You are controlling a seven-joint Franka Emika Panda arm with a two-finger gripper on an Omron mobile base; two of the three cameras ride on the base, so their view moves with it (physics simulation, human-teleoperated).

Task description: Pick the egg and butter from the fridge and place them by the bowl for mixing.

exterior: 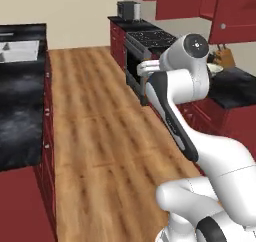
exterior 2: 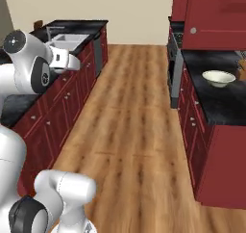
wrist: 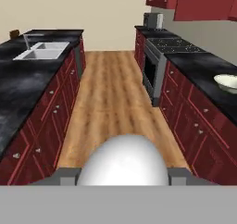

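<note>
Between gripper (wrist: 122, 183) fingers sat egg (wrist: 122, 160), clamped. Bowl (exterior 2: 218, 78) stood on right black counter (exterior 2: 221, 104), well apart. Stove (wrist: 173, 45) beyond it, sink (wrist: 41, 51) on left counter. Wood floor (exterior 2: 134, 126) ran between red cabinets (exterior 2: 57, 116).

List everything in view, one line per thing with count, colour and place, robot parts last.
egg: one, white, between the claw's fingers in the hand view.
bowl: one, cream-white, on the right-hand black counter.
sink: one, pale grey, set into the left-hand black counter, tap behind it.
stove: one, dark with a grey front, in the right-hand cabinet run.
toaster: one, grey, at the far end of the right-hand counter.
cabinets: red, both sides of the aisle and overhead.
floor: wood, down the aisle.
arm: one, white with dark joints.
claw: one, shut on the egg.
</note>
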